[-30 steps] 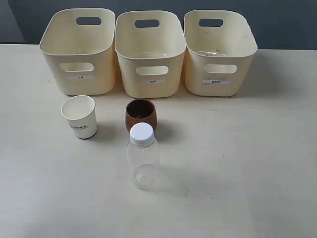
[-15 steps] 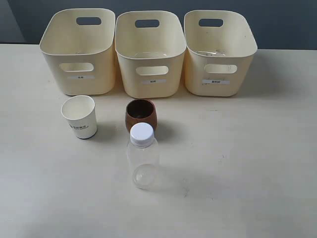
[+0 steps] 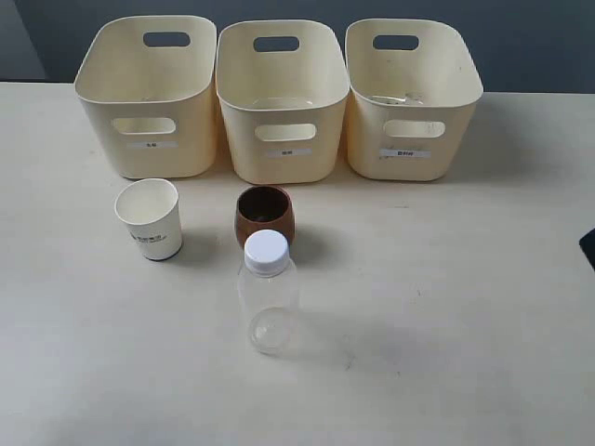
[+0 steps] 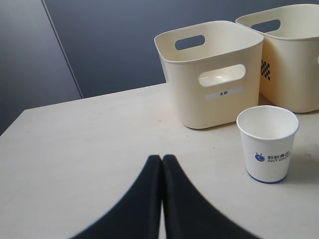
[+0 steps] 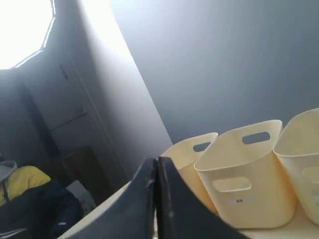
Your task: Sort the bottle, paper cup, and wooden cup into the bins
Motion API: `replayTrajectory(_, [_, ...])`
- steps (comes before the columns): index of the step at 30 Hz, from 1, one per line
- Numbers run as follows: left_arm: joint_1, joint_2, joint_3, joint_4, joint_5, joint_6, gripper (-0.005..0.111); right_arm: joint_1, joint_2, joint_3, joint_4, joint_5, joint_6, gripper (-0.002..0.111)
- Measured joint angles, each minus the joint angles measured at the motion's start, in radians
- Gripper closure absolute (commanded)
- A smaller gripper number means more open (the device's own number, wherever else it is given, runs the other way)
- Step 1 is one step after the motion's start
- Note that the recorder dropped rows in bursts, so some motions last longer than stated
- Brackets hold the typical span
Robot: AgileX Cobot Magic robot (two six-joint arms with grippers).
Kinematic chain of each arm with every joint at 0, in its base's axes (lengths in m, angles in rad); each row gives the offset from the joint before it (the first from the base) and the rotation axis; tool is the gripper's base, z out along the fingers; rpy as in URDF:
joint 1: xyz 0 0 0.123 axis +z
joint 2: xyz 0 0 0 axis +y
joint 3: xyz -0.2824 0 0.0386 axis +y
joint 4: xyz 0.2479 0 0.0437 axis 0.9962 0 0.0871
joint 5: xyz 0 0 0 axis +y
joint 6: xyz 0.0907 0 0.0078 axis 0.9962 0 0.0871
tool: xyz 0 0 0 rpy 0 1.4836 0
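Currently the left gripper (image 4: 162,158) is seen pressed together, empty, low near the paper cup (image 4: 267,144). The right gripper (image 5: 156,162) is likewise closed tight on nothing and angled toward the bins (image 5: 239,169). The wooden cup (image 3: 265,216) and the bottle (image 3: 268,293) are stood upright before the bins, apparently staged for picking. Nothing is sorted yet.

Three cream bins (image 3: 284,139) line the far side of the table (image 3: 446,307) — before them stand the paper cup (image 3: 151,219), the wooden cup (image 3: 265,216) and, just in front of it, the upright white-capped bottle (image 3: 268,293).
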Motion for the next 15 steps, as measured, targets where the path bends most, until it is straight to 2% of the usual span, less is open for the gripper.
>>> replayTrajectory(6, [0.0, 0.0, 0.0, 0.0, 0.0, 0.0, 0.107, 0.0, -0.002, -0.004, 0.129, -0.028, -0.108, 0.109])
replayTrajectory(11, [0.0, 0.0, 0.0, 0.0, 0.0, 0.0, 0.107, 0.0, 0.006, -0.062, 0.219, -0.186, -0.164, 0.109])
replayTrajectory(15, [0.0, 0.0, 0.0, 0.0, 0.0, 0.0, 0.107, 0.0, 0.03, -0.126, 0.239, -0.236, -0.193, 0.109])
